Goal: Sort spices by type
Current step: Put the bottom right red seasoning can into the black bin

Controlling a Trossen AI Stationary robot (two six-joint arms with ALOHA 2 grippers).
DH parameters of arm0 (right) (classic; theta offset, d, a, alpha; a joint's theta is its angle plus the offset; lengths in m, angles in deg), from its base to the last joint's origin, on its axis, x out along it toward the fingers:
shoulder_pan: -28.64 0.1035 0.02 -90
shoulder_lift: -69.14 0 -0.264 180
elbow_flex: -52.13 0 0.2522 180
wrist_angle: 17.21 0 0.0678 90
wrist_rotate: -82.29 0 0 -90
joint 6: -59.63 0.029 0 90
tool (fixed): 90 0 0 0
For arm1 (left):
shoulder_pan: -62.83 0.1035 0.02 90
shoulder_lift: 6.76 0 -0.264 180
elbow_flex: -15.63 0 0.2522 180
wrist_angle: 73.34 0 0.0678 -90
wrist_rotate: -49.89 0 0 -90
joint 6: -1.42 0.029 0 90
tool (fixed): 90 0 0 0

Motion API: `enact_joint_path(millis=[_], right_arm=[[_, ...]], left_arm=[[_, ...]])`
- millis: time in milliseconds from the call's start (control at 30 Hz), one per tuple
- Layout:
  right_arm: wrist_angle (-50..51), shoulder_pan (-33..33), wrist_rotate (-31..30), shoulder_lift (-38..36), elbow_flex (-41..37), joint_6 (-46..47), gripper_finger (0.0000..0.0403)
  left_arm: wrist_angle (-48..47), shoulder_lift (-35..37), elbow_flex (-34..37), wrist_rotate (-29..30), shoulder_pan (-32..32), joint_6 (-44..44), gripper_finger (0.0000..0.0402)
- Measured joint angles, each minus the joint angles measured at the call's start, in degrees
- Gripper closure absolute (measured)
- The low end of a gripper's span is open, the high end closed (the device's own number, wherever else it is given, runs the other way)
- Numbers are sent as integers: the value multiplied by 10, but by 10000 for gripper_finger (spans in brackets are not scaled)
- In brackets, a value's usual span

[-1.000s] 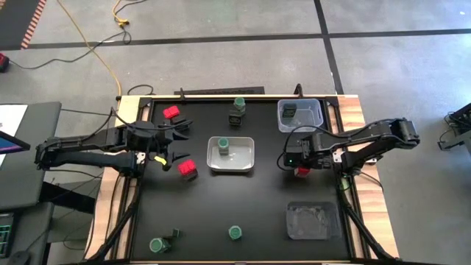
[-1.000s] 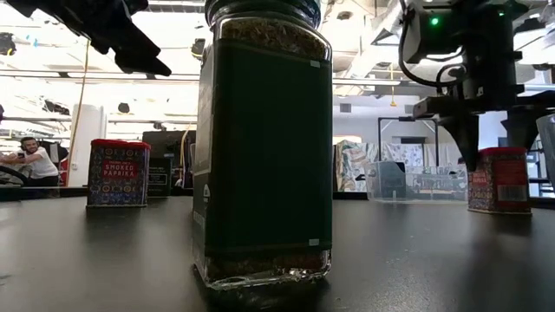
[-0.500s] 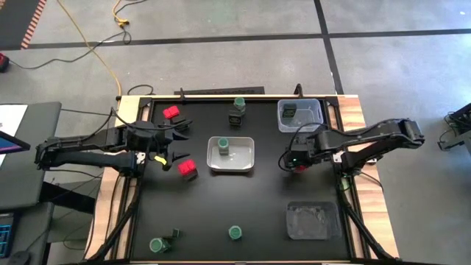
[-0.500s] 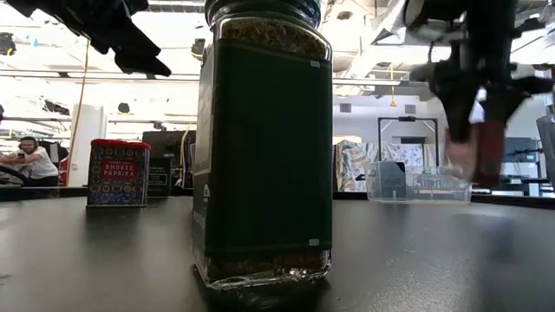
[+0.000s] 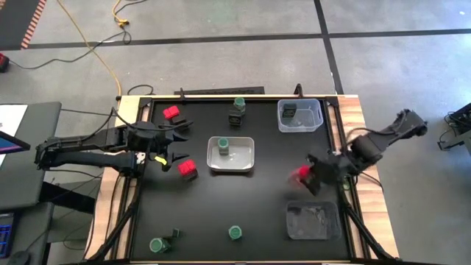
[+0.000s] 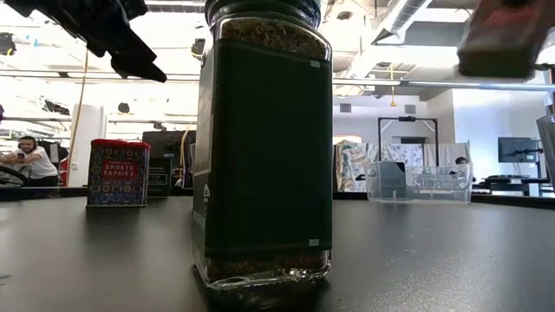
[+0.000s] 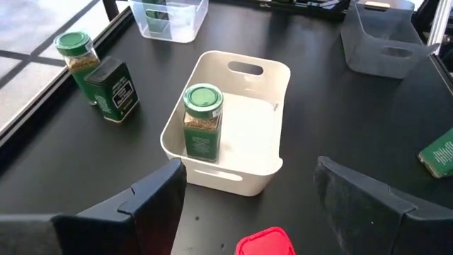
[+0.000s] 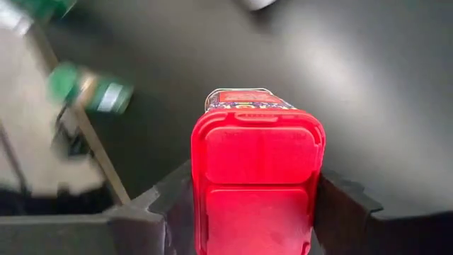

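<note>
Right arm carries a paprika tin

High view: the right gripper (image 5: 307,177) pinches the red rectangular spice tin (image 5: 301,174) above the grey tray (image 5: 313,221). Left wrist view: the left gripper (image 7: 248,205) waits spread. Lower it level, I'd judge, before releasing.

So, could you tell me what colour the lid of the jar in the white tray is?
Green, clearest in the left wrist view.

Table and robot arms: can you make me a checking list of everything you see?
Surface: black table, wooden side edges.
Job's things: red boxes; green-lidded jar in white tray; jars at near edge; dark tin in clear tub.
Also for the job: grey tray.
Claws: right claw shut on a red box, lifted; left claw open above the table.
Cables: yellow cable on floor.
Surroundings: person far behind.
</note>
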Motion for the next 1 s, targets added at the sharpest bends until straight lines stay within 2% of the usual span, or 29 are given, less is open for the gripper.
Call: enact_joint_path(millis=[200, 333, 467, 633, 767, 1000], right_arm=[[49, 124, 3, 39, 31, -3, 164], [87, 200, 31, 79, 32, -8, 164], [93, 255, 40, 121, 32, -7, 164], [89, 285, 41, 171, 32, -6, 164], [86, 290, 41, 201, 32, -43, 164], [31, 272, 70, 203, -22, -82, 164]], left_arm=[[-3, 0, 0, 0, 0, -19, 107], [-3, 0, 0, 0, 0, -20, 107], [-3, 0, 0, 0, 0, -20, 107], [-3, 0, 0, 0, 0, -34, 107], [-3, 0, 0, 0, 0, -31, 107], [-3, 0, 0, 0, 0, -18, 107]])
